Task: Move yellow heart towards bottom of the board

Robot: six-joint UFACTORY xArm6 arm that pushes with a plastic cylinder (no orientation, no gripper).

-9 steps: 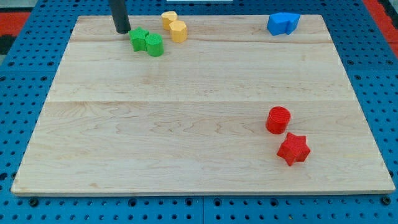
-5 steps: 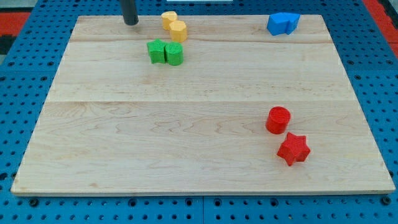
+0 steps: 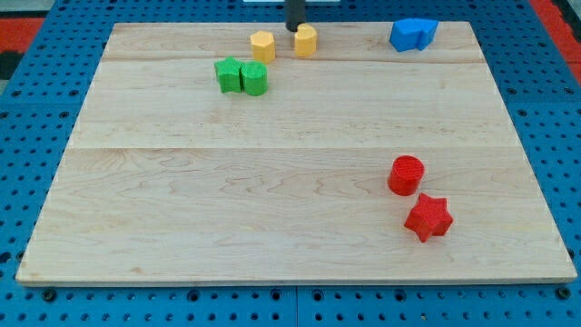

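Observation:
Two yellow blocks lie near the board's top edge. One (image 3: 262,45) looks six-sided. The other (image 3: 306,41) lies to its right, and its shape is hard to make out; it may be the heart. My tip (image 3: 295,28) stands at the top edge of the wooden board (image 3: 272,182), just above and left of the right yellow block, touching it or nearly so. The rod's upper part runs out of the view's top.
Two green blocks (image 3: 229,74) (image 3: 255,78) sit side by side just below and left of the yellow ones. Two touching blue blocks lie at the top right. A red cylinder (image 3: 406,175) and a red star (image 3: 428,217) lie at the lower right.
My tip has swept right along the top edge. The two green blocks were pushed right. The upper yellow block was pushed right and slightly down, away from the other yellow block.

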